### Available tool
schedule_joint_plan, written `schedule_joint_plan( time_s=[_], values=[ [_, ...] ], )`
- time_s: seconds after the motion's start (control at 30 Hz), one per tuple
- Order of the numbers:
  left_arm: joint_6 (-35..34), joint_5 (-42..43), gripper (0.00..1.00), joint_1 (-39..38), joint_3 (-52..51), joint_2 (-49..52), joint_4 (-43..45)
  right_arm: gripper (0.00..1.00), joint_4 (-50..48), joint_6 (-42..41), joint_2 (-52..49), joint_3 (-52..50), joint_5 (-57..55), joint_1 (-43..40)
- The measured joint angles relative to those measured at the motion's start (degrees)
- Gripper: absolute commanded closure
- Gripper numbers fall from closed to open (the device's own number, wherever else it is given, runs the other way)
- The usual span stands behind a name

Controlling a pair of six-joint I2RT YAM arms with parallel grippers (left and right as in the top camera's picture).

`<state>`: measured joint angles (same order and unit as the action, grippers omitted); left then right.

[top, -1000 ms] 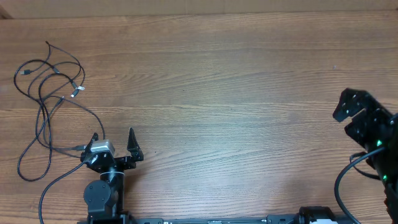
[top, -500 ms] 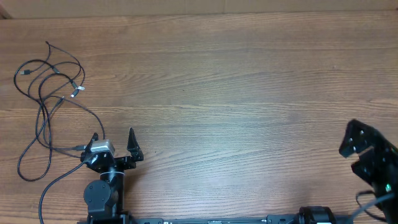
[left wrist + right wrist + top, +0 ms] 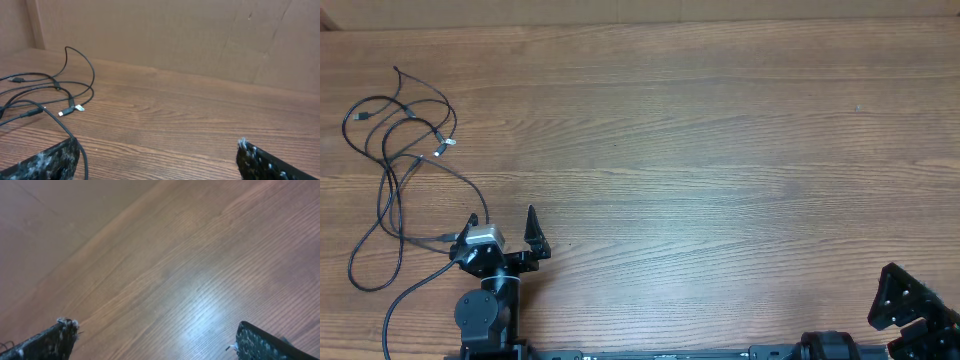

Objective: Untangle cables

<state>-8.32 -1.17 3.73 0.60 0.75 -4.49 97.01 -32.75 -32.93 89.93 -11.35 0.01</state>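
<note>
Left pincer is seen spread fully wide, with nothing held between the jaws. Bare table and a black strand are seen through the gap in the left wrist view. It is parked near the front edge of the table, left of centre, and pointed toward the far edge. One black strand is seen running just beside its cable-side finger; whether contact is made cannot be told.

Right pincer is likewise spread fully wide and empty. In the overhead view it is cut off by the lower right corner, well apart from everything else. Only wood grain is shown between its fingertips in the right wrist view.

The cables are found at the left end of the table, beyond and to the left of the left pincer, lying flat as one loose tangle. Several loops are crossed over one another in the far part of the bundle. The strands are drawn together into a narrow waist nearer the front, then splayed out again. A long loop is laid out at the far left. One strand is led off the front edge beside the left arm base.

A silvery plug is seen at the right side of the tangle and a small black plug at its left side. One loose end is pointed toward the far edge. A plain brown board is stood along the far edge of the table.
</note>
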Motion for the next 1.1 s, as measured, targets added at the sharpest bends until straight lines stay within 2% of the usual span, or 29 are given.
schedule_joint_plan(
  time_s=[0.3, 0.63, 1.1],
  values=[
    [0.0, 0.0, 0.0, 0.0, 0.0, 0.0, 0.0, 0.0, -0.1, 0.0, 0.0, -0.6, 0.0, 0.0],
    [0.0, 0.0, 0.0, 0.0, 0.0, 0.0, 0.0, 0.0, -0.2, 0.0, 0.9, -10.4, 0.0, 0.0],
    [0.0, 0.0, 0.0, 0.0, 0.0, 0.0, 0.0, 0.0, -3.0, -1.2, 15.3, -18.3, 0.9, 0.0]
  ],
)
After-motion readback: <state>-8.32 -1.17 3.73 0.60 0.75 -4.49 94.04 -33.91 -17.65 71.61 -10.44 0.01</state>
